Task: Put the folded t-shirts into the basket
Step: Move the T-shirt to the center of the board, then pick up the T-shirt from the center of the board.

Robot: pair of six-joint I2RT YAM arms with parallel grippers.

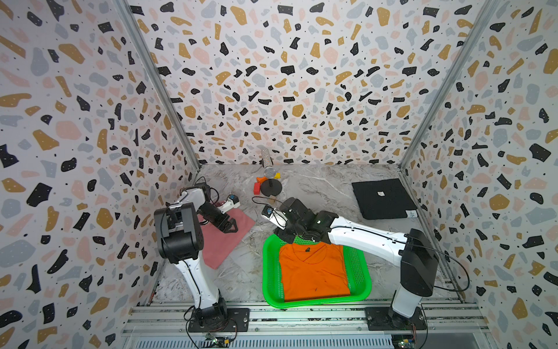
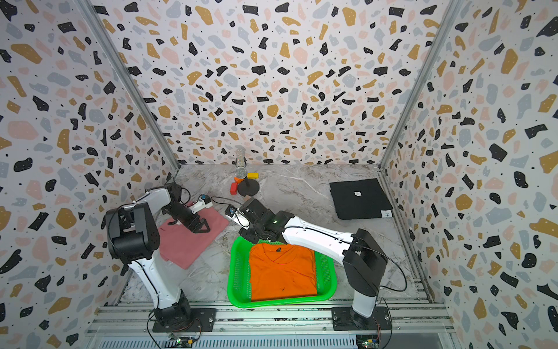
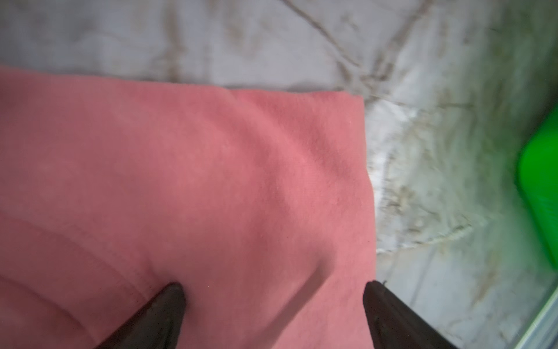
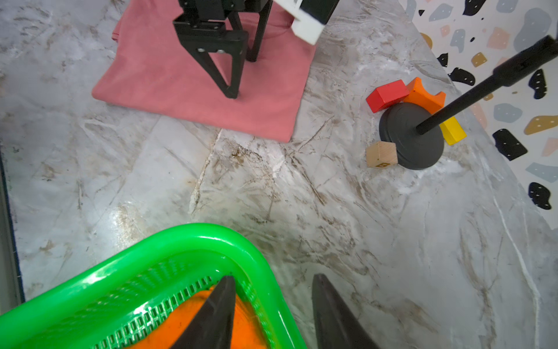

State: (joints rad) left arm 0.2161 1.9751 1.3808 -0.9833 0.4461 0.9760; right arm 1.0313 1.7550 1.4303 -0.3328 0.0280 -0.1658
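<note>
The left claw [image 3: 271, 285] stands spread wide, tips aimed down at the pink shirt [image 1: 225, 246], pinching nothing; one fingertip [image 3: 169, 305] is over the cloth by a curved seam, the other at the shirt's edge on the side of the basket [image 1: 266, 272], and the blur hides whether they touch. That shirt lies flat on the marble table [image 1: 317, 187] to the left of the green basket, turned askew so one corner points toward the table's middle; its far part is hidden under the arm, so its long axis cannot be told. The left arm rises from the near rail, folds at a high elbow and slopes down toward the middle. The right claw [image 4: 271, 278] is half spread astride the basket's far left corner, one finger [image 4: 220, 311] inside above the orange shirt [image 1: 314, 275], the other outside with a strip of table between it and the rim. Its white forearm stretches low from the near right across the basket's far edge. The orange shirt lies flat in the basket, V-neck and small dark label toward the back wall. The black shirt [image 1: 382, 199] lies flat at the far right by the side wall, well apart from the basket, a small pale label at its middle and a white tag at its near right corner.
</note>
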